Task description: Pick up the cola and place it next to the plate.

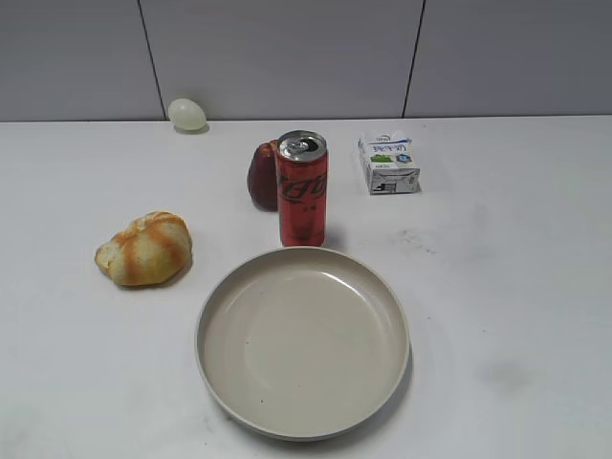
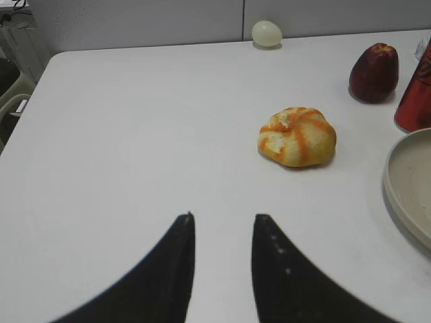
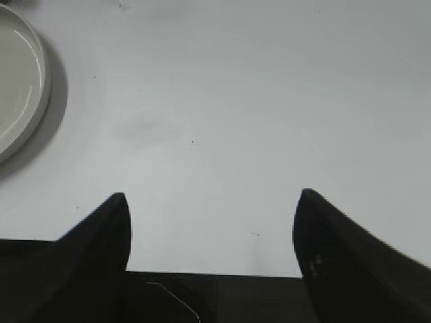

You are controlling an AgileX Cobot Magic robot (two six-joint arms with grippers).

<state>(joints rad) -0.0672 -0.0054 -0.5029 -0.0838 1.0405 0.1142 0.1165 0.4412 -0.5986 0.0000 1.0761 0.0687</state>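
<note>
Both claws, left (image 2: 222,225) and right (image 3: 212,202), are hanging apart, empty; I'm judging the cola (image 1: 302,188) rigid, slick, tippy, so I'm aiming mid-body.

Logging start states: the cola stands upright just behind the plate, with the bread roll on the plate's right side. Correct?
Not quite. The cola does stand upright just behind the plate, but the bread roll lies to the plate's left, as the exterior view shows.
</note>
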